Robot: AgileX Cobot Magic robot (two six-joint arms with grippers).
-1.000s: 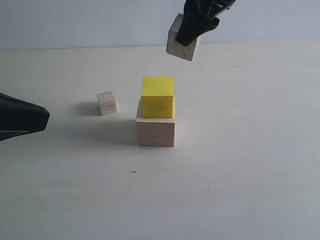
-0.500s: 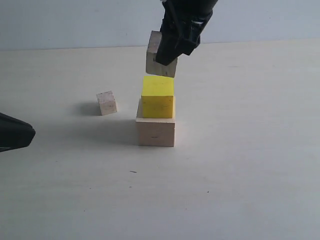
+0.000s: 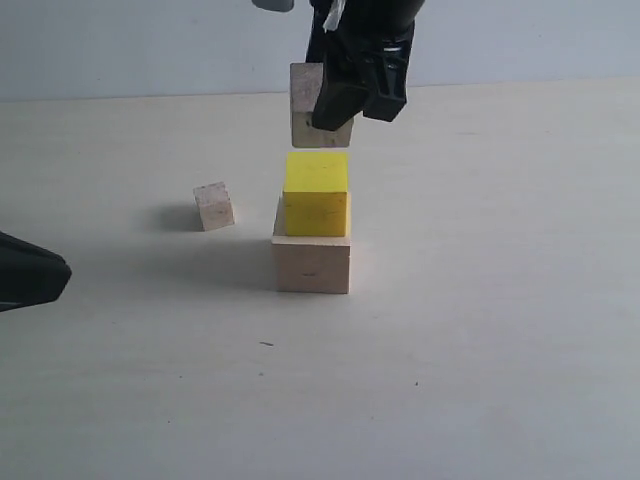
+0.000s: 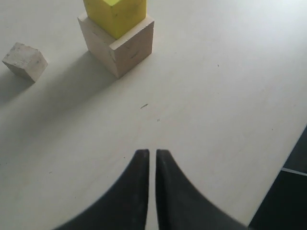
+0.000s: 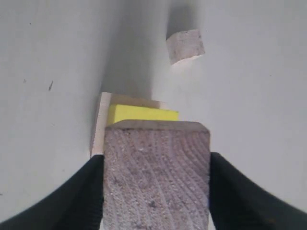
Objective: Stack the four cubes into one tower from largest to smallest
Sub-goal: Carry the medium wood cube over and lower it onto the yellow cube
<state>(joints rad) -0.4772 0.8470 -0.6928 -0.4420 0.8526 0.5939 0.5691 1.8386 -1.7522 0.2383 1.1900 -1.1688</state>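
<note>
Pale wood with its grain showing fills the right gripper in the exterior view. Its jaws stand partly apart and are clamped on the held cube, which hangs just above the yellow cube with a thin gap between them. It is probably held there so it can be squared up before it is lowered. The yellow cube sits on the large cube near the middle of the table, set toward the back of its top face. The loose small cube lies apart, on the left gripper's side and nearer the edge by the wall, likely waiting as the last tier. The left gripper hovers high at that side, clear of the stack.

In the left wrist view that gripper has its jaws almost together and nothing between them. It is parked over bare table not far from an edge, with the large cube, the yellow cube and the loose small cube all well ahead of it.

In the right wrist view the dark fingers press opposite faces of the held cube. Past its leading edge a strip of the yellow cube and a sliver of the large cube peek out, so it looks nearly over the stack but perhaps not yet centred. The loose small cube lies beyond.
</note>
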